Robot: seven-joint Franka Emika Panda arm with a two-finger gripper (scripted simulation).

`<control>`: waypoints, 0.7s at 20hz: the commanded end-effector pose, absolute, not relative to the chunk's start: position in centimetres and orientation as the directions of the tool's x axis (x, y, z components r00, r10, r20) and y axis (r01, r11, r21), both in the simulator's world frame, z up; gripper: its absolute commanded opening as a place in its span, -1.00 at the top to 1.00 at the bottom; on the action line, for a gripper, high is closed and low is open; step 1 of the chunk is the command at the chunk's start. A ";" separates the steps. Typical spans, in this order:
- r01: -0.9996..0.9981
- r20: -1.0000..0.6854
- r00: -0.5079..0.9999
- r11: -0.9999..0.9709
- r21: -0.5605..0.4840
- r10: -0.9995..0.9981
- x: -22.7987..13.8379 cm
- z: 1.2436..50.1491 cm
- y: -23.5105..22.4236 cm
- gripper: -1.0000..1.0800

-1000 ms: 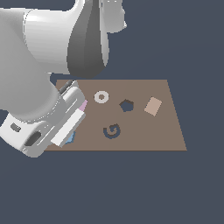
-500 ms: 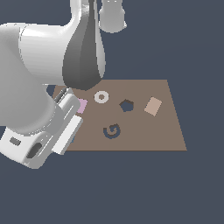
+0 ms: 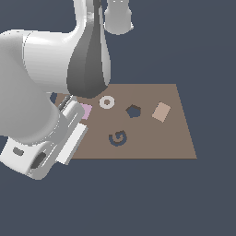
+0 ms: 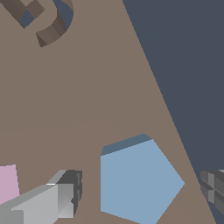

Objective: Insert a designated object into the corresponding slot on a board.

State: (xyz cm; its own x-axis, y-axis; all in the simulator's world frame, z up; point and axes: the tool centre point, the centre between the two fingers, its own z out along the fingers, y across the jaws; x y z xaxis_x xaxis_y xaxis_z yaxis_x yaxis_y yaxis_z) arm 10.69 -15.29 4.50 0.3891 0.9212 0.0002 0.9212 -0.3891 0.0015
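In the wrist view, the designated object, a flat light-blue pentagon block [image 4: 138, 181], lies on the brown board [image 4: 96, 96]. My gripper [image 4: 140, 191] is open and straddles the block, with one finger [image 4: 65, 195] on each side and not touching it. In the exterior view the arm's hand [image 3: 55, 143] hides the block at the board's [image 3: 170, 138] left end. The slot [image 3: 133, 110], a dark navy pentagon hole, lies near the board's middle, well to the exterior view's right of the hand.
A pink square [image 3: 85, 111] [image 4: 8, 183] lies right beside the hand. On the board there are also a white ring [image 3: 107, 102], a dark G-shaped cutout [image 3: 118, 138] [image 4: 50, 22] and a tan square [image 3: 161, 112]. The board's edge [image 4: 170, 113] runs close to the block.
The hand has shifted lower over the board's left end. It now covers the blue block that showed one second ago.
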 end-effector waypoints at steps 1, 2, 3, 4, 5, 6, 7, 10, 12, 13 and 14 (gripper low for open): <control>0.922 0.000 0.388 -0.388 0.000 0.922 10.7 3.6 -15.3 -0.92; 0.922 0.000 0.387 -0.387 0.000 0.922 10.7 3.4 -15.3 -0.92; 0.922 0.000 0.387 -0.387 0.000 0.922 10.7 3.2 -15.2 -0.92; 0.922 0.000 0.387 -0.387 0.000 0.922 10.7 3.0 -15.3 -0.92; 0.922 0.000 0.387 -0.387 0.000 0.922 10.7 3.0 -15.3 -0.92; 0.922 0.000 0.387 -0.387 0.000 0.922 10.7 3.0 -15.3 1.00; 0.922 0.000 0.387 -0.387 0.000 0.922 10.7 3.0 -15.3 1.00; 0.922 0.000 0.387 -0.387 0.000 0.922 10.7 3.0 -15.3 1.00; 0.922 0.000 0.387 -0.387 0.000 0.922 10.7 3.0 -15.3 1.00; 0.922 0.000 0.387 -0.387 0.000 0.922 10.7 3.0 -15.3 1.00; 0.922 0.000 0.387 -0.387 0.000 0.922 10.7 3.0 -15.3 1.00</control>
